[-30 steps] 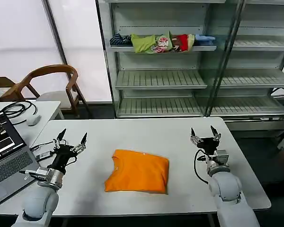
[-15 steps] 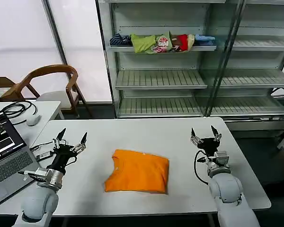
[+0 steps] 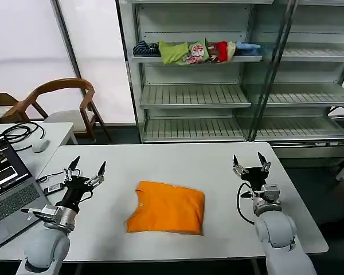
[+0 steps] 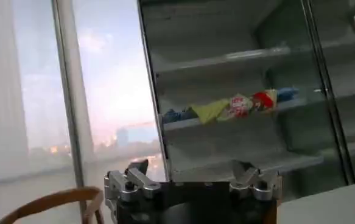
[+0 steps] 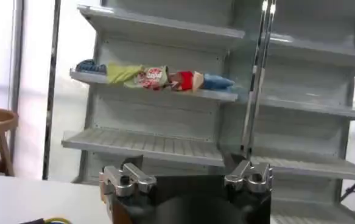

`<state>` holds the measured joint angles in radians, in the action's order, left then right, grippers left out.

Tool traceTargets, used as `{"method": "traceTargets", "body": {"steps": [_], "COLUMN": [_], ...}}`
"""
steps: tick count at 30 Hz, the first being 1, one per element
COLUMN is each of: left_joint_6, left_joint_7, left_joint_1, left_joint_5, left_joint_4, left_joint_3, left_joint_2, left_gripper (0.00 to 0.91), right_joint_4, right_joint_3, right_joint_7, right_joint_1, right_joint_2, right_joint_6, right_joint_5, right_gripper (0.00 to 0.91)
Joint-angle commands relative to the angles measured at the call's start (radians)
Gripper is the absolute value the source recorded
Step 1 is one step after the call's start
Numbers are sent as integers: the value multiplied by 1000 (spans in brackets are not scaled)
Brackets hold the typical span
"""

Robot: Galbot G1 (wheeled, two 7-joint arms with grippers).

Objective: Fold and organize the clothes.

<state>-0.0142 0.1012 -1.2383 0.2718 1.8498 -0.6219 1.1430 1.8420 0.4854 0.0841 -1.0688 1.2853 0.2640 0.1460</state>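
Note:
The clothes, one bright orange T-shirt, lie folded into a neat rectangle at the middle of the white table, collar toward the left. My left gripper is raised at the table's left side, fingers spread open and pointing forward, empty, well apart from the shirt. On the right side my right gripper stands the same way, open and empty, also clear of the shirt. Both wrist views look out at the shelving, with each gripper's spread jaws at the picture's lower edge.
A metal shelf unit stands behind the table, with a multicoloured heap of garments on an upper shelf. A laptop and cables sit on a side table at the left, a wooden chair behind it.

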Motion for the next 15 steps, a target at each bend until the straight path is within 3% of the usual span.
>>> {"method": "traceTargets", "body": {"steps": [1,3,15], "left_joint_6": [1,2,3], "left_joint_7": [0,0,-1], "left_joint_1": [-14,-18,-20], "left_joint_5": [0,0,-1], "left_joint_4": [10,14,10], "left_joint_3": [-1,-2,0], "left_joint_2": [-3,-2,-1], "left_gripper": [907,907,907], "right_joint_4": [9,-2,-11], "right_joint_3": [-6,-7,-13], "right_joint_7": [0,4,11], "right_joint_1": [-8,-6,-1], "right_joint_2": [0,2,0], "right_joint_6": [26,0,9], "right_joint_5": [-18,-14,-7], "right_gripper": [907,907,907]}}
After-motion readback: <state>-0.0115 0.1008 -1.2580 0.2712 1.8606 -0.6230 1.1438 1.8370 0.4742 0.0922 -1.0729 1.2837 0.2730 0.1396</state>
